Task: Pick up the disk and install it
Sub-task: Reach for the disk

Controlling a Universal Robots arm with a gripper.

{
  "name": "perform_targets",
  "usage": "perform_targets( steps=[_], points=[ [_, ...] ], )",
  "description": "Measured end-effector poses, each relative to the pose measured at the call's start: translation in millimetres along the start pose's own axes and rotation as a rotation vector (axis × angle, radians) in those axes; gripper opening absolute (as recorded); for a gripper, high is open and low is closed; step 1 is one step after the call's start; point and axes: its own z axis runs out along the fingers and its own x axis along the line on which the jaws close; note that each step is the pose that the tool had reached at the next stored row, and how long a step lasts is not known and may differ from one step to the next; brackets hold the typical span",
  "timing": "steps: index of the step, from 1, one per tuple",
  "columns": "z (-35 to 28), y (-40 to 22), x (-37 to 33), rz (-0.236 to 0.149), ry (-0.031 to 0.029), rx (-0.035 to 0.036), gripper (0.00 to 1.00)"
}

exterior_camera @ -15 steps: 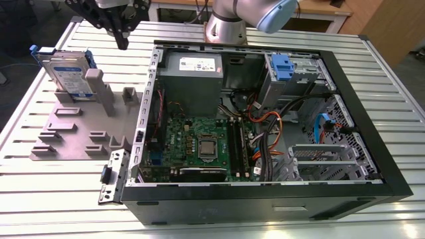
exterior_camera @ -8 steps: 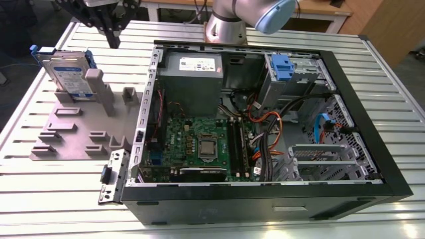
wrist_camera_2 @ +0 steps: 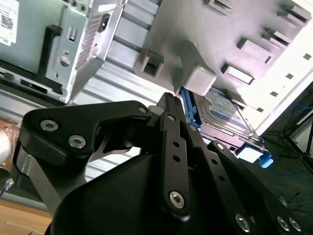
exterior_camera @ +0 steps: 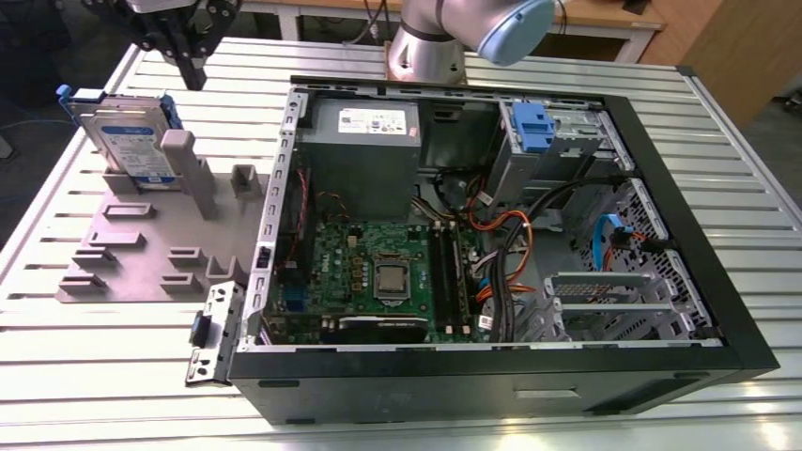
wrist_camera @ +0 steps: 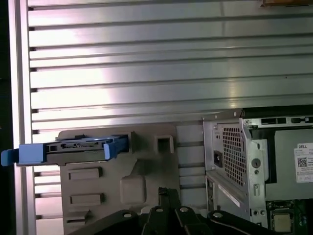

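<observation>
Your gripper [exterior_camera: 192, 80] has its jaws pressed together on nothing, and it hangs above the grey holder plate [exterior_camera: 138, 242]. The disk [exterior_camera: 130, 141] stands on edge in a slot of that plate, untouched. The open computer case [exterior_camera: 701, 235] lies beside the plate. Pickup and installation are both still to do, I judge.

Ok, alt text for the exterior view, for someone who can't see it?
A flat silver hard drive with a blue-and-white label and blue carrier frame stands on edge in a grey plastic fixture at the exterior view's left, with the black gripper hanging clear of it. An open black computer case lies beside it on the slatted metal table.
</observation>
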Motion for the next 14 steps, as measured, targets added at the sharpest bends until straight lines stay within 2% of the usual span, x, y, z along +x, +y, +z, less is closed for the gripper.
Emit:
perform_targets(
  steps=[8, 14],
  points=[
    [4.6, 5.5, 25.3, 0.000, 0.0029, 0.0002, 0.11],
    [8.4, 9.5, 41.7, 0.000, 0.0074, 0.0005, 0.11]
  ],
)
